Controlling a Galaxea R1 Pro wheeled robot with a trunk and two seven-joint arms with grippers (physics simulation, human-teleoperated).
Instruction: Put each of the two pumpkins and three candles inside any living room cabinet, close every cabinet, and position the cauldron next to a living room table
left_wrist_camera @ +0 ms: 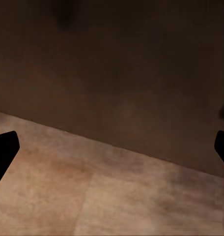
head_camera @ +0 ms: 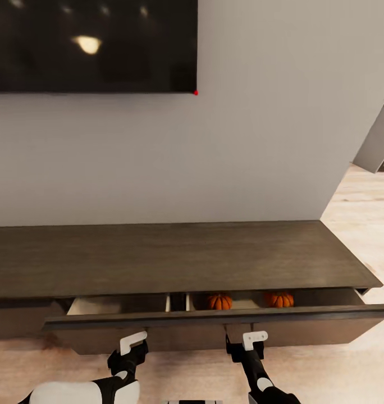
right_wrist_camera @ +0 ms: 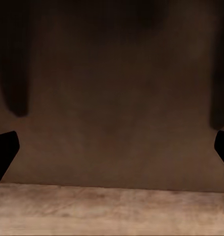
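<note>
I stand facing the cabinet (head_camera: pixel 181 252), a long, low, dark brown unit against the grey wall (head_camera: pixel 259 151), under a dark screen (head_camera: pixel 91 45). Its wide drawer (head_camera: pixel 214 320) is pulled out toward me, and I look down into its pale insides. Both pumpkins lie in the right-hand compartment: one pumpkin (head_camera: pixel 220 302) near the divider and the other pumpkin (head_camera: pixel 279 299) further right, well apart from each other.

My left gripper (head_camera: pixel 133 343) sits low in front of the drawer front, just below its left half. In the left wrist view its fingertips (left_wrist_camera: pixel 5 150) sit at the far edges of the picture, so the gripper is spread wide and holds nothing; ahead of it are the dark wood panel and the pale wooden floor (left_wrist_camera: pixel 92 196).

My right gripper (head_camera: pixel 252 340) is just below the drawer front's right half. Its fingertips (right_wrist_camera: pixel 4 147) are likewise far apart, wide and empty, facing the dark wood.
</note>
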